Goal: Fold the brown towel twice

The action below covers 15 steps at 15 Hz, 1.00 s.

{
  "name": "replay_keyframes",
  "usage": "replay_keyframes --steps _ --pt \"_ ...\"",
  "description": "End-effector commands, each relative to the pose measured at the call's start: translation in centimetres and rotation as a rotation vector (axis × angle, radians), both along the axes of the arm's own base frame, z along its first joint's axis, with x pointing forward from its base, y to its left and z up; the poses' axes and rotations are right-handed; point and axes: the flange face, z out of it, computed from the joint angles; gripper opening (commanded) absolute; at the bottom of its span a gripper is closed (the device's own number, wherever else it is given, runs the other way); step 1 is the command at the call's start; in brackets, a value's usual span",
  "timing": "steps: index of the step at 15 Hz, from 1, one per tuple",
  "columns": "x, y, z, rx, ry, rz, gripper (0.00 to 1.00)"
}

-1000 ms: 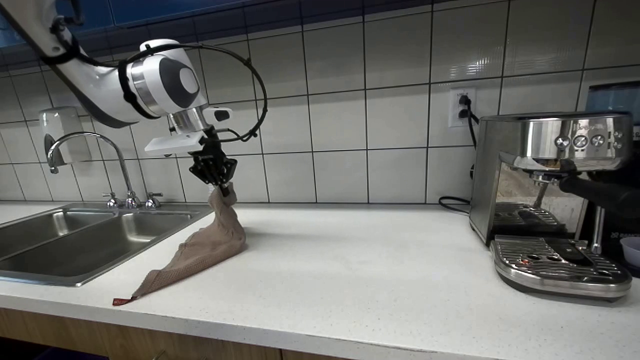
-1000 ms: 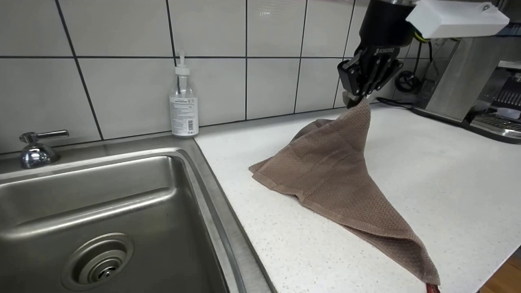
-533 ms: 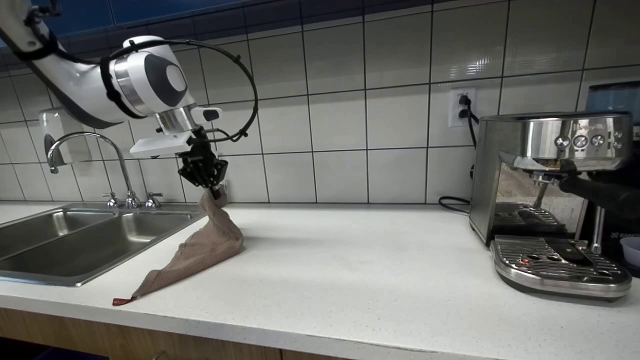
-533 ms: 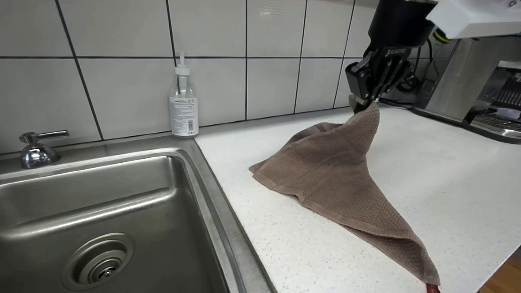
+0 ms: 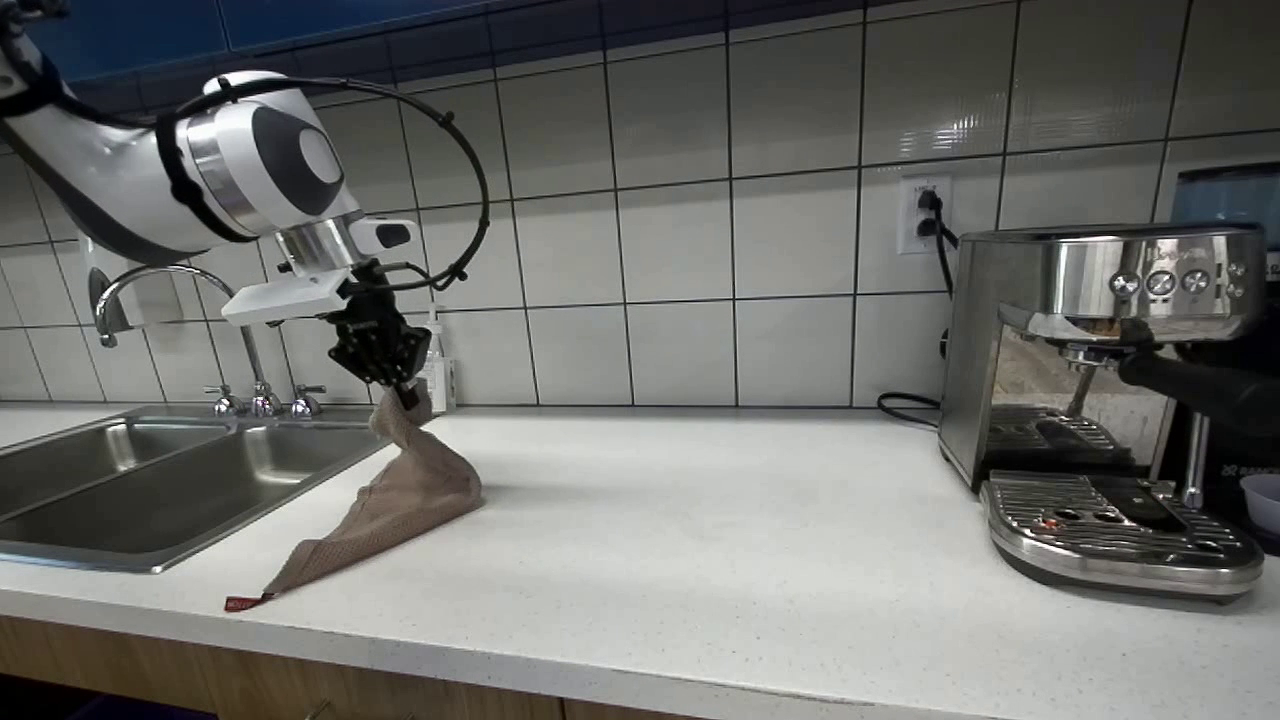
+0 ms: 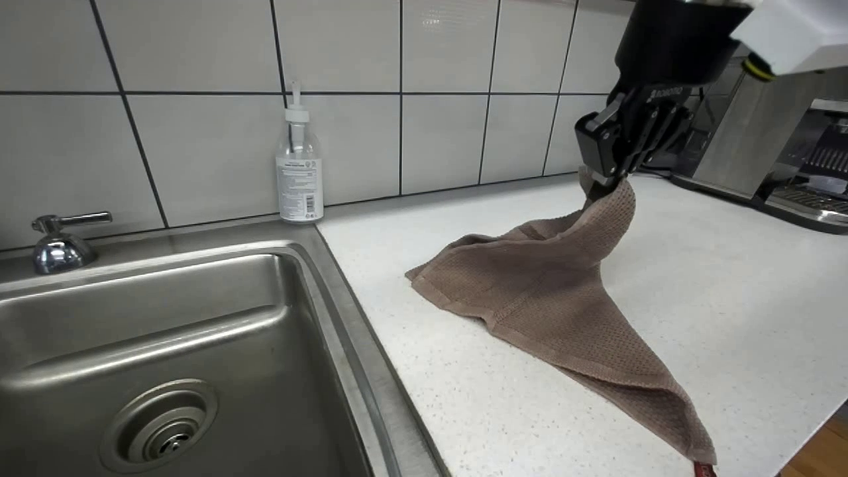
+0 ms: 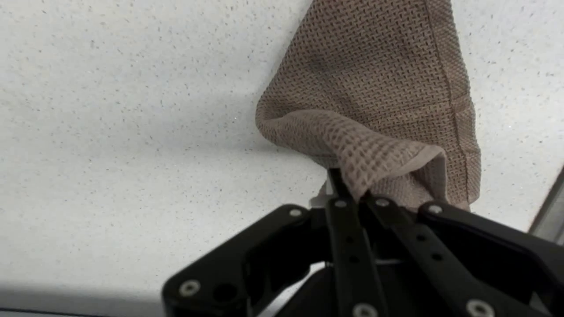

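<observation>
We have the tool (image 6: 603, 187) pinched together on a raised end of the brown waffle-weave towel (image 6: 563, 298), whose rest drapes below it onto the countertop (image 6: 735, 298). From under the tool the towel's long axis runs away from the tiled wall (image 6: 444, 132) to a red tag (image 5: 243, 604); we judge that the next move follows this line, laying that end along it toward the tag. On the tool we read ROBOTIQ. The tag's lettering and the print on the pump bottle (image 6: 300, 162), wallward of the tool, are too small for us.
</observation>
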Motion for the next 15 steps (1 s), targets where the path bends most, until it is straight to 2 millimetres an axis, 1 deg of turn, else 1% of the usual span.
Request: replay_keyframes --steps 1,8,11,15 --pt "-2.4 0.5 -0.1 -0.029 -0.023 0.008 0.01" --pt "-4.7 2.1 -2.4 -0.079 -0.015 0.038 0.01" --pt "-5.2 2.7 -3.0 -0.097 -0.009 0.044 0.01" --pt "-5.5 3.1 -3.2 -0.099 -0.005 0.038 0.01"
